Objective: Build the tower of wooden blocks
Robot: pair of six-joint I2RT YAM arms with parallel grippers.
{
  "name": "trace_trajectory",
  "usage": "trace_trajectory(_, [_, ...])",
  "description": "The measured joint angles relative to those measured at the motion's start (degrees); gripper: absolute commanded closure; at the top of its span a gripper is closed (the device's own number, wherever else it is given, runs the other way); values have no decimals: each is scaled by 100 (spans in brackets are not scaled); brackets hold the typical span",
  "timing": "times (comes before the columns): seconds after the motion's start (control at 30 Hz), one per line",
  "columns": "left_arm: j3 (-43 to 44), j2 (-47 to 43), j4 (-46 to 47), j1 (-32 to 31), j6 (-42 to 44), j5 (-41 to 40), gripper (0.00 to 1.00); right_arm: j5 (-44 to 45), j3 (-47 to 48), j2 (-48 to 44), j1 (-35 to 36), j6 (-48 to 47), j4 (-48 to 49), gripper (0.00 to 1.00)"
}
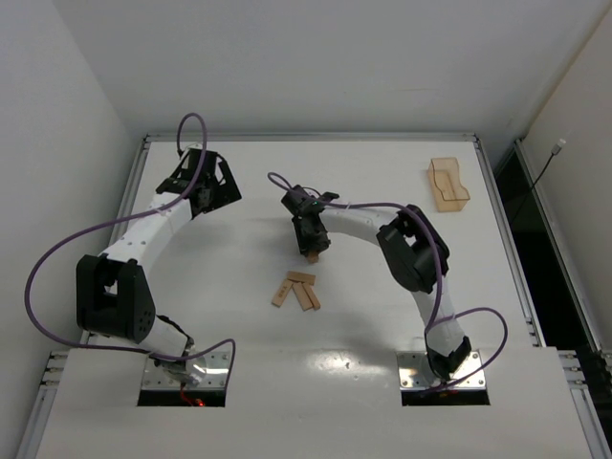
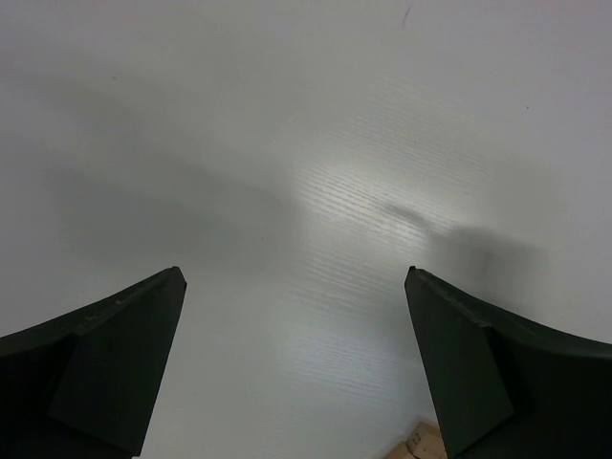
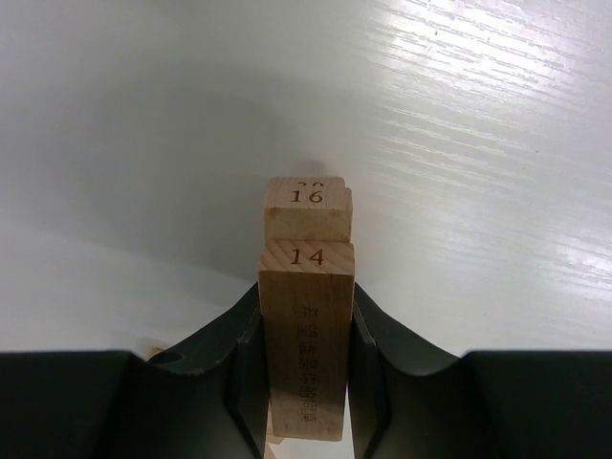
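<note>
Right pincer (image 3: 306, 316): closed on block 14 (image 3: 306, 354) — a finger flat on each long side, the numbered end poking out past the tips.
Block 14: held near the middle of the worktop (image 1: 382, 316), just beyond four loose blocks (image 1: 295, 290) that lie fanned flat nearer the arms.
Block 16 (image 3: 308, 212): right behind 14 in the wrist view, touching or nearly so. I can't tell which, nor whether it rests on the worktop.
Left pincer (image 2: 295, 275): wide, nothing between its fingers, over bare worktop at the far left.
Tower: no crosswise stack that I can see.
Doing it well: I'd lift 14 straight up so 16 isn't dragged along, keep it level and square, and seat it flat before letting go.
Risk: a skewed grip would likely tip a narrow stack.
Tray (image 1: 448, 184): far right, well apart from the blocks.
</note>
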Motion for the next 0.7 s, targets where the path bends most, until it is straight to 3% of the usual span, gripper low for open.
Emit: trace_trajectory(0.7, [0, 44, -4, 4, -9, 44, 0, 83, 699, 426, -173, -175, -90, 100])
